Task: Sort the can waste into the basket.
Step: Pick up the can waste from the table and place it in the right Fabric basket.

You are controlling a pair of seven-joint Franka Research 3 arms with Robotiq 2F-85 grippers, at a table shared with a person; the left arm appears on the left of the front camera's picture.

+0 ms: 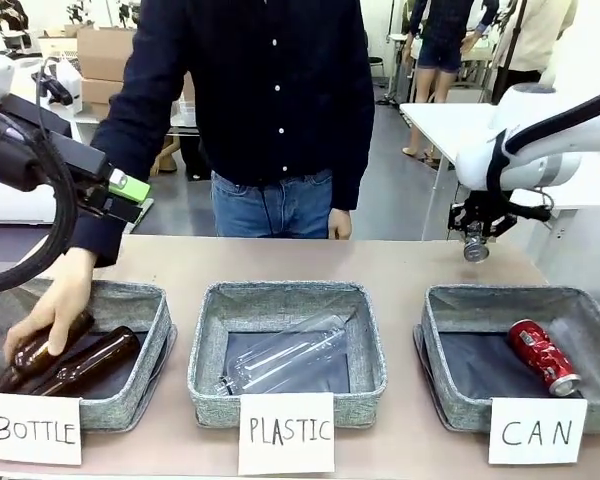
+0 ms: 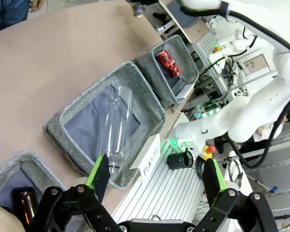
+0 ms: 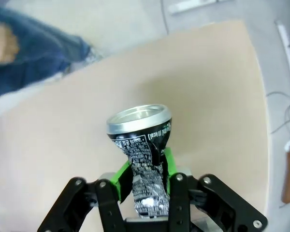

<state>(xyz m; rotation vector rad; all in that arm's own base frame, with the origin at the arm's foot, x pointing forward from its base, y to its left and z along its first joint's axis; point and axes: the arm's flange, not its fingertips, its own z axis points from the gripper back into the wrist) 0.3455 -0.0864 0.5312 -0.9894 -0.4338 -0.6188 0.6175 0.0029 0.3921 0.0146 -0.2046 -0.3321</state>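
Observation:
A dented red can (image 1: 543, 356) lies in the grey basket (image 1: 440, 310) behind the "CAN" card; the left wrist view shows the same red can (image 2: 168, 63) and its basket (image 2: 186, 58). My right gripper (image 3: 146, 175) is shut on a crushed dark and silver can (image 3: 144, 145), held above the bare table. From the front, this gripper (image 1: 477, 238) hangs over the far right of the table, behind the basket, with the can (image 1: 476, 247) in it. High at the left, my left gripper (image 2: 154, 176) stands open with nothing between its fingers.
The middle basket (image 1: 205, 330), marked "PLASTIC", holds a clear plastic bottle (image 1: 280, 358). The left basket (image 1: 145, 305), marked "BOTTLE", holds brown glass bottles (image 1: 85, 362); a person's hand (image 1: 50, 310) rests on one. The person stands at the far side.

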